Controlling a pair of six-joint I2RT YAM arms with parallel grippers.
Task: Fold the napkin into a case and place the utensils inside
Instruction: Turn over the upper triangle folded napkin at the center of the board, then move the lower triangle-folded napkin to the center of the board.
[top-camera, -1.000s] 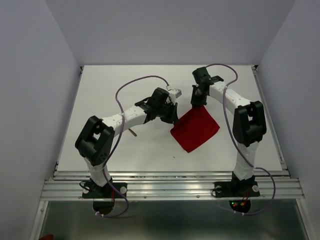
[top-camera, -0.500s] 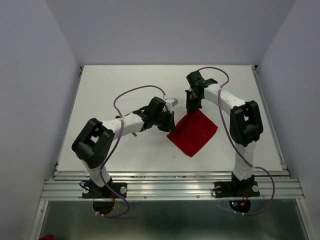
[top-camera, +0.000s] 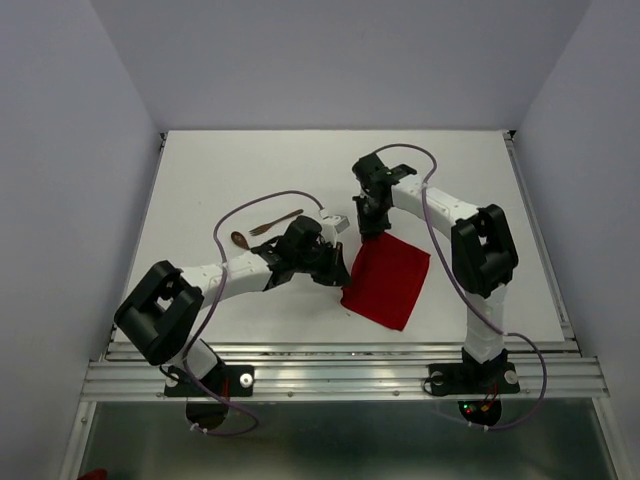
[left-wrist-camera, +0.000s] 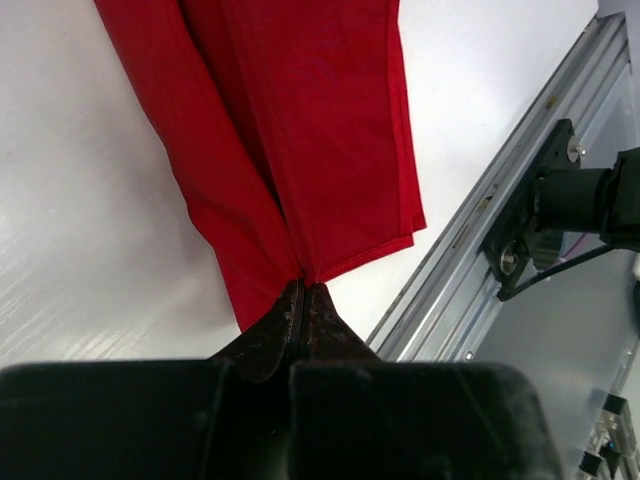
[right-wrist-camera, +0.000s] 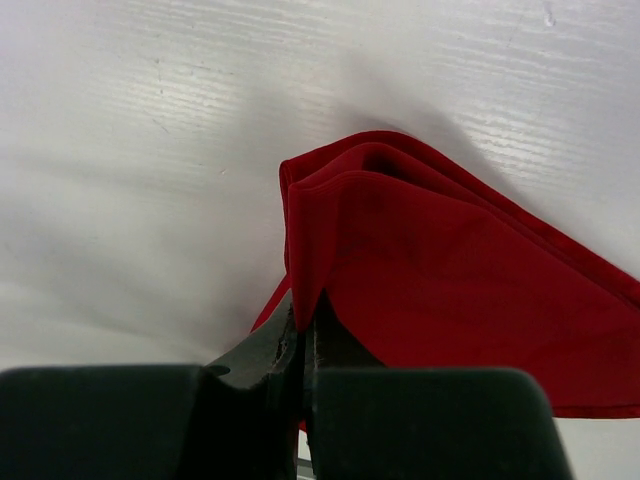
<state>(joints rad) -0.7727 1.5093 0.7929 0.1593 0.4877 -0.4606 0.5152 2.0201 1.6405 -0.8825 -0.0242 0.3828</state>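
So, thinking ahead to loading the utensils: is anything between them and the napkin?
Only the left gripper, shut on the napkin at its edge, sits between it and the utensils. The right gripper pinches a far corner. Nothing else visible lies there.

top cam overhead, wrist cams close-up, all share napkin (top-camera: 388, 280)

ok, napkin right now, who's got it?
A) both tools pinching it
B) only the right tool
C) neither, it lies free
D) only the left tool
A: the left wrist view shows the left tool shut on the red cloth of the napkin, and the right wrist view shows the right tool shut on another part of its edge.
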